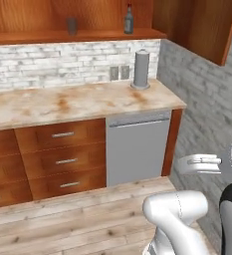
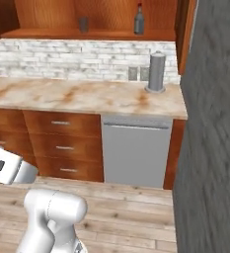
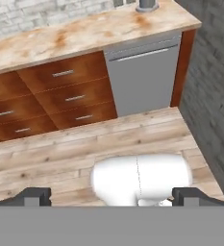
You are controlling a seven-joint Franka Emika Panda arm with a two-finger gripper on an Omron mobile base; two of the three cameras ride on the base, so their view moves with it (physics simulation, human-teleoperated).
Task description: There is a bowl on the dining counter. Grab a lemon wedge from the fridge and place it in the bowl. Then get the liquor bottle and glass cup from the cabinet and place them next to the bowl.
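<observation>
While gripper point(image 3: 111, 196) hangs wide, empty, over wood floor point(image 3: 60, 153): one liquor bottle point(image 1: 129, 20) at 12 o'clock, one glass cup point(image 1: 72, 26) at 11, both on open shelf point(image 1: 87, 36); one grey paper towel roll on counter point(image 1: 62, 104) below; one dishwasher point(image 1: 137, 147), three drawers point(image 1: 62, 159) beside.

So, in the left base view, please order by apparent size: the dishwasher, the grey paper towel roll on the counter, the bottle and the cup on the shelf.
1. Dishwasher
2. Grey paper towel roll
3. Bottle
4. Cup
The shelf items stand farther back, so their true sizes are unsure.
</observation>
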